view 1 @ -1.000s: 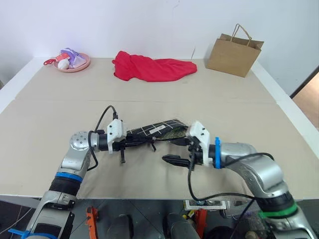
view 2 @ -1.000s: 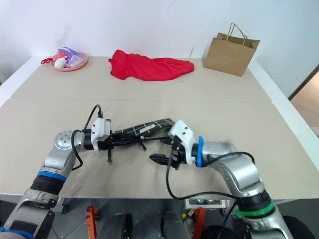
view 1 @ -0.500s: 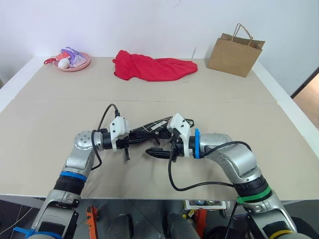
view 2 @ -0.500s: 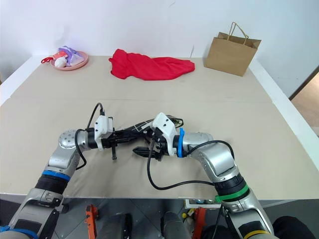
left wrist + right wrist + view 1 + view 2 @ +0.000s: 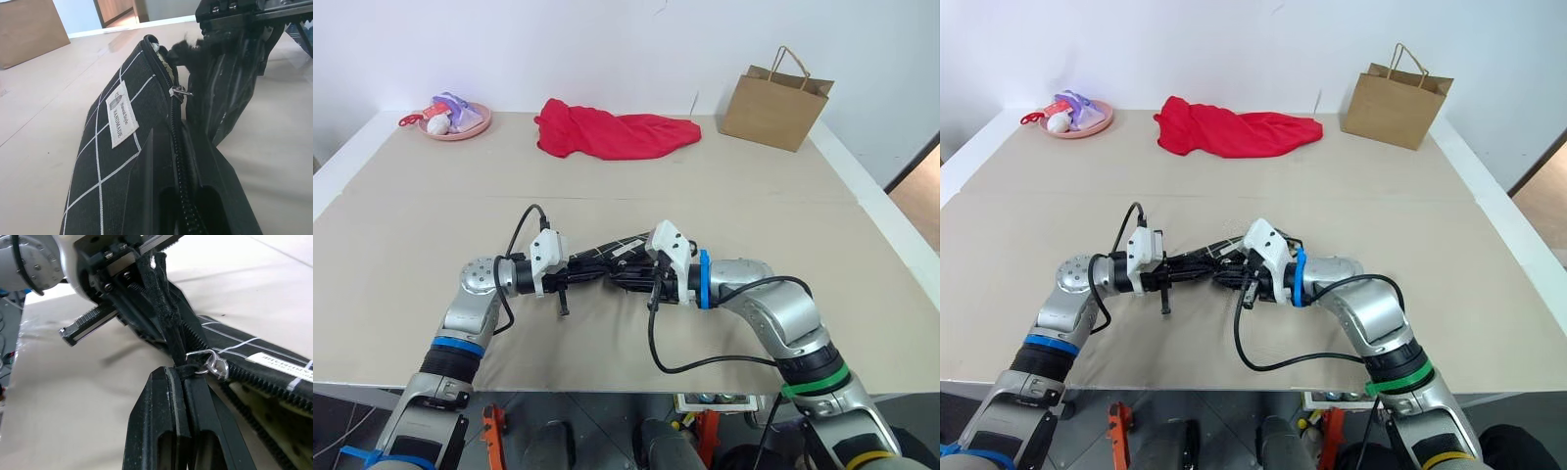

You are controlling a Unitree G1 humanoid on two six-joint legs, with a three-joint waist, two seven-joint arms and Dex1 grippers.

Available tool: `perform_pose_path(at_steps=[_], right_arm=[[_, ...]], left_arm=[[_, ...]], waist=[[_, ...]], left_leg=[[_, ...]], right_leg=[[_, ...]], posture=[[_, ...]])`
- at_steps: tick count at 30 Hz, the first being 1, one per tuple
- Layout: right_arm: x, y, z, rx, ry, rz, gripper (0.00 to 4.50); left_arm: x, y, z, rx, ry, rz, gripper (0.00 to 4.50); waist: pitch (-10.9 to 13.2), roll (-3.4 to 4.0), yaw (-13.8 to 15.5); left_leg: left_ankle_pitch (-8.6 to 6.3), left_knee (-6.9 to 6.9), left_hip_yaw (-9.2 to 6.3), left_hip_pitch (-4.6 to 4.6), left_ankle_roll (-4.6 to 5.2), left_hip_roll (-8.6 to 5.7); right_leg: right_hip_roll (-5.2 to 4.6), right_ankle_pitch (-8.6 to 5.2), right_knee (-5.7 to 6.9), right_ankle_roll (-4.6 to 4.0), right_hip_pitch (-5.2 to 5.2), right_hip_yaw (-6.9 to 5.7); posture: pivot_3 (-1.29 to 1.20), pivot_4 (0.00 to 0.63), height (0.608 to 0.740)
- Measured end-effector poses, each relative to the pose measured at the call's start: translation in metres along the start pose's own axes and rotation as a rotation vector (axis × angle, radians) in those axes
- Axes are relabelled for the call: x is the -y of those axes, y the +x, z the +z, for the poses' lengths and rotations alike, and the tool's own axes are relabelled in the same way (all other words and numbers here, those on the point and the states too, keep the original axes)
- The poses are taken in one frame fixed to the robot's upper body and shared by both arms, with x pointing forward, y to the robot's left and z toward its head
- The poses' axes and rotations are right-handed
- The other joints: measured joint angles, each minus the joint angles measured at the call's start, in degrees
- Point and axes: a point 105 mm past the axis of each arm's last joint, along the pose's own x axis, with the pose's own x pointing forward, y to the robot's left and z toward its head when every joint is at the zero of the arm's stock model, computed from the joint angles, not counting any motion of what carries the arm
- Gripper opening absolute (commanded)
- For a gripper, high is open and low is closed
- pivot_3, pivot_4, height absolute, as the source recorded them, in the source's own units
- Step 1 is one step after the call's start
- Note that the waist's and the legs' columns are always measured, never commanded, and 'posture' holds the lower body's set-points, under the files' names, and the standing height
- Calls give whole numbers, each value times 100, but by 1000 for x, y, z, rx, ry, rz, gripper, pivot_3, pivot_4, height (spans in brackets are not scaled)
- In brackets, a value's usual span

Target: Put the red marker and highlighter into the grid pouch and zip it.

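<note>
Two tools pinch the grid pouch (image 5: pixel 612 257); far behind lie red cloth (image 5: pixel 612 134), paper bag (image 5: pixel 773 103).

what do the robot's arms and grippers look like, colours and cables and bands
Both arms are silver-grey metal with black joint sections. The left arm has a blue band; the right arm has a blue ring at the wrist and a green band near the elbow. Each wrist carries a white block with a looping black cable. The left gripper and right gripper have black fingers.
</note>
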Motion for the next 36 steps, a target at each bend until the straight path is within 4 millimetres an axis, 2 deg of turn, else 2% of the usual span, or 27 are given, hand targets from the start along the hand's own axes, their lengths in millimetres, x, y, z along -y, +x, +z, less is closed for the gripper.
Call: perform_pose_path(at_steps=[3,5,9,11,13,16,20,25,30,31,34,36], right_arm=[[0,-5,-5,-15,4,-9,74],[-1,-19,-13,-51,1,-26,74],[6,-53,-28,-127,-11,-90,74],[14,-76,-38,-183,-8,-150,74],[25,-97,-40,-202,-11,-222,74],[32,-118,-41,-219,-28,-278,74],[25,-122,-47,-219,-6,-257,74],[19,-111,-47,-160,72,-221,1909],[17,-106,-51,-156,94,-213,4126],[19,-107,-52,-163,91,-233,4330],[26,-120,-57,-181,107,-279,4330],[33,-154,-60,-226,120,-359,4330]], left_arm=[[1,1,0,-1,0,-6,0],[4,2,-1,-3,-2,-28,0],[5,5,-1,1,-1,-36,0],[5,4,-1,1,0,-35,0],[4,3,-1,-1,2,-32,0],[4,3,0,0,4,-30,0],[4,4,1,5,9,-32,0],[2,3,-1,2,4,-24,0],[0,3,-1,6,10,-24,0],[-1,5,0,11,19,-24,0],[-7,13,5,35,53,-22,0],[-11,20,10,56,96,-29,0]], waist=[[0,0,1],[0,0,8],[1,-1,15],[1,-1,15],[1,-1,12],[1,-1,-4],[1,-1,-3],[1,-1,-1],[1,-1,5],[1,-2,7],[1,-2,38],[2,0,115]], left_leg=[[0,0,-1,-2,0,0],[0,0,-4,-4,0,-4],[0,0,-3,-5,0,-10],[0,1,-3,-4,0,-12],[0,1,-2,-1,0,-11],[0,-1,-2,5,0,-4],[0,-3,-7,5,0,-2],[0,1,-4,4,0,-5],[0,3,-4,2,0,-10],[0,4,-4,0,0,-10],[0,5,-5,-2,0,-16],[0,5,-4,-4,0,-23]], right_leg=[[0,0,0,0,-1,0],[-3,-1,0,1,-1,-2],[-9,-4,-2,7,0,0],[-10,-5,-3,8,1,0],[-8,-3,-3,8,1,2],[0,-2,-2,5,2,2],[4,-2,-1,3,3,1],[1,0,-2,7,4,4],[-5,-1,-2,10,6,4],[-5,-1,-3,11,5,3],[-9,-2,-3,13,5,3],[-14,-4,-7,18,6,5]], posture=[[0,150,740],[0,150,740],[0,150,740],[0,150,740],[0,150,740],[0,150,740],[0,150,740],[0,150,740],[0,150,740],[0,150,740],[0,150,740],[0,150,740]])
